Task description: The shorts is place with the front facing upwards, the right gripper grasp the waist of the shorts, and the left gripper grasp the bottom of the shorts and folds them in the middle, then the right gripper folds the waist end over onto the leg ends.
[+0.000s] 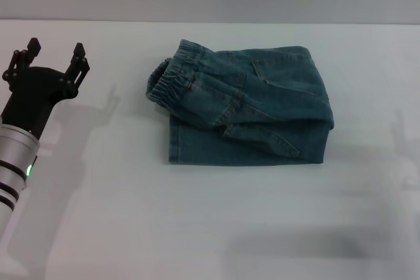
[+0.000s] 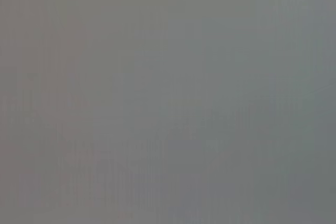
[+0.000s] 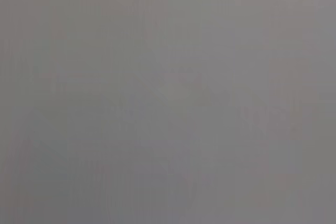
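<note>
Bare table [image 1: 216, 227] all around folded shorts [image 1: 246, 106]; left gripper [image 1: 56, 54] well apart, nothing between.

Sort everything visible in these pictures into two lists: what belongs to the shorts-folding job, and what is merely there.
Belongs to the job:
- denim shorts, folded over loosely, rumpled and askew
- left gripper, open, off to the left, apart from the shorts

Merely there:
- white table

The right gripper is out of view; both wrist views show nothing distinct.
</note>
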`<action>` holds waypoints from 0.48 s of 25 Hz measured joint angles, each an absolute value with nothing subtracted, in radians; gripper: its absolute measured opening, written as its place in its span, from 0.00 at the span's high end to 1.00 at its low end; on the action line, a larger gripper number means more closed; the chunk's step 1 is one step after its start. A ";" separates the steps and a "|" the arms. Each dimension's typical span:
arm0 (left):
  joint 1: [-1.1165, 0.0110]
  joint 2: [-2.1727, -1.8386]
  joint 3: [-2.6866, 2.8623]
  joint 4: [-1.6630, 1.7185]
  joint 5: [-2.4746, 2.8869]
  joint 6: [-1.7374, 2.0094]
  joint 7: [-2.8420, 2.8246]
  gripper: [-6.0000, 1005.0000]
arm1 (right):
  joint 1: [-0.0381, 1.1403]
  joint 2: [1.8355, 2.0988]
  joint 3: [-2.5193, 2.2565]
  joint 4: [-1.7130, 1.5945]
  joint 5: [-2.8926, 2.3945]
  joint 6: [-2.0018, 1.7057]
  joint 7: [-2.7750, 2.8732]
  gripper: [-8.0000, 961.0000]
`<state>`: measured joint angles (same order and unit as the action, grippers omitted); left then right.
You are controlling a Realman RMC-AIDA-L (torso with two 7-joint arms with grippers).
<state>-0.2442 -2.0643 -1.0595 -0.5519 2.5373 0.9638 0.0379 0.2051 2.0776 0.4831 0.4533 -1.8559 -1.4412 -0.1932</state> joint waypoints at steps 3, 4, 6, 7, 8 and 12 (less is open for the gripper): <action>-0.243 -2.065 -1.059 -0.550 2.539 0.964 0.039 0.22 | 0.202 2.077 0.482 0.452 -1.856 -1.442 -0.170 0.39; -0.243 -2.065 -1.058 -0.549 2.540 0.964 0.039 0.22 | 0.200 2.076 0.480 0.451 -1.857 -1.442 -0.160 0.39; -0.242 -2.064 -1.055 -0.548 2.541 0.964 0.039 0.22 | 0.199 2.075 0.477 0.448 -1.859 -1.442 -0.145 0.38; -0.242 -2.064 -1.055 -0.548 2.541 0.964 0.039 0.22 | 0.198 2.076 0.477 0.446 -1.859 -1.442 -0.143 0.38; -0.242 -2.064 -1.055 -0.548 2.541 0.964 0.039 0.22 | 0.197 2.077 0.477 0.444 -1.858 -1.442 -0.142 0.38; -0.242 -2.064 -1.054 -0.546 2.542 0.965 0.037 0.22 | 0.195 2.080 0.478 0.435 -1.857 -1.442 -0.142 0.24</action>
